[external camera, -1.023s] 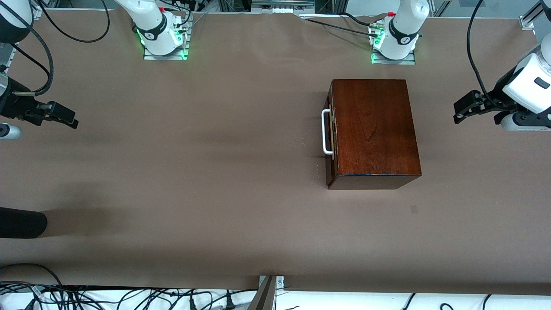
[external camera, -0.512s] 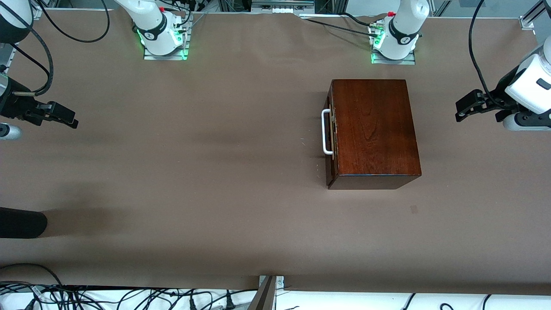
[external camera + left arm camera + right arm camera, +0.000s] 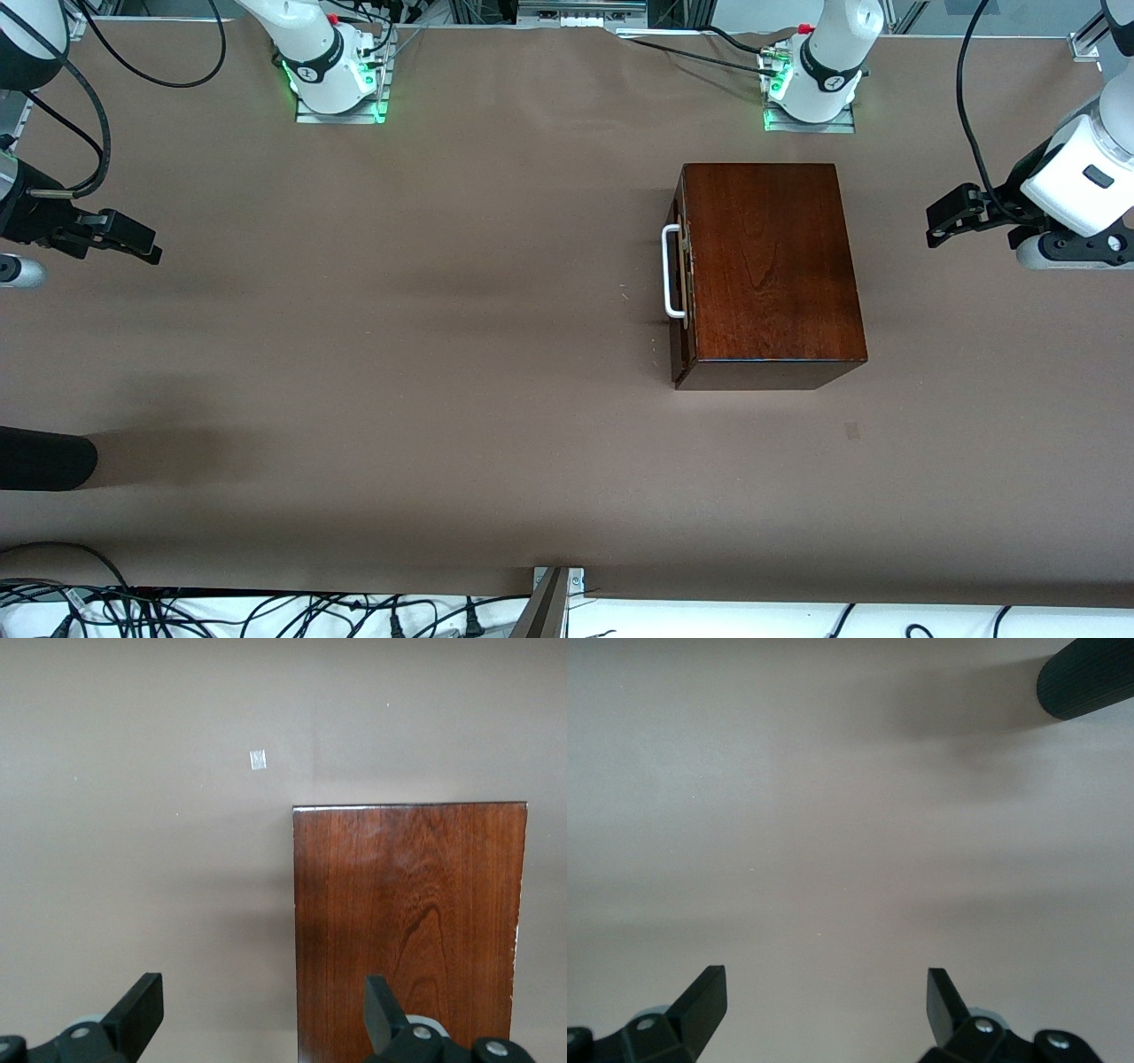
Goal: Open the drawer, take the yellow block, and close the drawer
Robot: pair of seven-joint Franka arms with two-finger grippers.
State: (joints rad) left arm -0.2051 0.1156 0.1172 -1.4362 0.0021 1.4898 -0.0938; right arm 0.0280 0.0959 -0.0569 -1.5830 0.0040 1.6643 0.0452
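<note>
- The mahogany box (image 3: 769, 270) sits on the brown tabletop (image 3: 399, 354) toward the left arm's end, closer to the robot bases than to the front camera.
- The drawer (image 3: 680, 283) is shut, flush with the box. Its white loop handle (image 3: 671, 271) faces toward the right arm's end of the tabletop.
- No sign of the yellow block in any view, so I can't tell where it is.
- The left hand (image 3: 941, 223) hangs in the air over the tabletop at the left arm's end, just beside the box and not touching it. Its fingers (image 3: 137, 1010) are spread wide with nothing between them, and the wrist view looks down on the box top (image 3: 407, 921).
- The right hand (image 3: 133, 241) hovers over bare tabletop at the right arm's end, well apart from the box. Its fingers (image 3: 700, 1001) are also spread wide and empty.
- There's a black rounded thing (image 3: 44, 458) poking in at the tabletop edge at the right arm's end, and it shows in the right wrist view (image 3: 1090, 678) too.
- A small pale mark (image 3: 258, 759) sits on the tabletop near the box.
</note>
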